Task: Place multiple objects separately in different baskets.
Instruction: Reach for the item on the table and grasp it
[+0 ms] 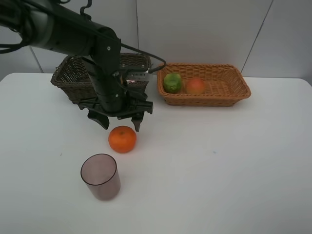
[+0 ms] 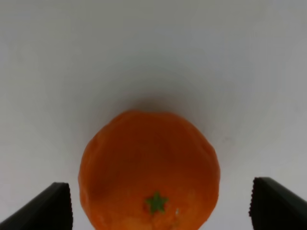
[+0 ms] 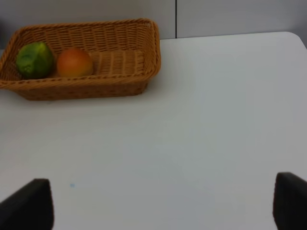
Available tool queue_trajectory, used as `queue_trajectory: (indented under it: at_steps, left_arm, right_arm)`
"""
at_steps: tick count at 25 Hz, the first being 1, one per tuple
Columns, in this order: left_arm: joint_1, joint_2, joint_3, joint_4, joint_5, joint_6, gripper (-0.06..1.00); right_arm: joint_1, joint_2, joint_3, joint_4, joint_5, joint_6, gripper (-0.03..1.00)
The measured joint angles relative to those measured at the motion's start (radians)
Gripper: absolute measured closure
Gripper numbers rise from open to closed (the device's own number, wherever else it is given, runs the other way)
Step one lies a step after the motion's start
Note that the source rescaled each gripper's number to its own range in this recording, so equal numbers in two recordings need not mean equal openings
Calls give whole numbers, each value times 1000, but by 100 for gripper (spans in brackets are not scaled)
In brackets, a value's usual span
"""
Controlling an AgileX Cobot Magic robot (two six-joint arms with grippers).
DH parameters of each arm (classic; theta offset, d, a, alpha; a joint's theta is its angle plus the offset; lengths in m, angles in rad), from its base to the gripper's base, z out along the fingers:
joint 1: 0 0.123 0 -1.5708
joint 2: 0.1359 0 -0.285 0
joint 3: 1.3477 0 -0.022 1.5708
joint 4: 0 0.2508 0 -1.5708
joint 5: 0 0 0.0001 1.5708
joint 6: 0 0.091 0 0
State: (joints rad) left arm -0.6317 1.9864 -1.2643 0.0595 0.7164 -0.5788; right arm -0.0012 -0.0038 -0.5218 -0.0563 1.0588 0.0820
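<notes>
The orange [image 1: 122,139] sits on the table [image 1: 219,161] just below the left gripper [image 1: 121,122], centred between its widely spread jaws and not yet touched; round, it offers no long axis. The right gripper [image 3: 163,206], also spread and empty, faces the tan basket [image 3: 96,88], so the left is nearer. The left arm [image 1: 63,34] hides most of the inside of the dark basket [image 1: 67,78]

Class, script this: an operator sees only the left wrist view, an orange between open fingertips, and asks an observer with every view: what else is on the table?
Observer: A translucent mauve cup stands upright near the orange.
Operator: Where are the baskets?
Observer: Behind the left gripper: a dark brown basket, a light tan basket to its right.
Operator: Anything in the tan one?
Observer: A green fruit and a red-yellow fruit, side by side.
</notes>
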Motion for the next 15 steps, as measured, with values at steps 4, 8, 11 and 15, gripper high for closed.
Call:
queue_trajectory:
  at_steps: [4,8,11,15]
  left_arm:
    - [3,11,0,-5,1,63,-5]
    - [14,11,0,-13,1,83,-5]
    - [20,11,0,-13,1,95,-5]
    - [21,16,0,-13,-9,97,-5]
  right_arm:
    - [0,0,0,0,0,0,-3]
    - [0,0,0,0,0,0,-3]
    - [0,0,0,0,0,0,-3]
    - [0,0,0,0,0,0,-3]
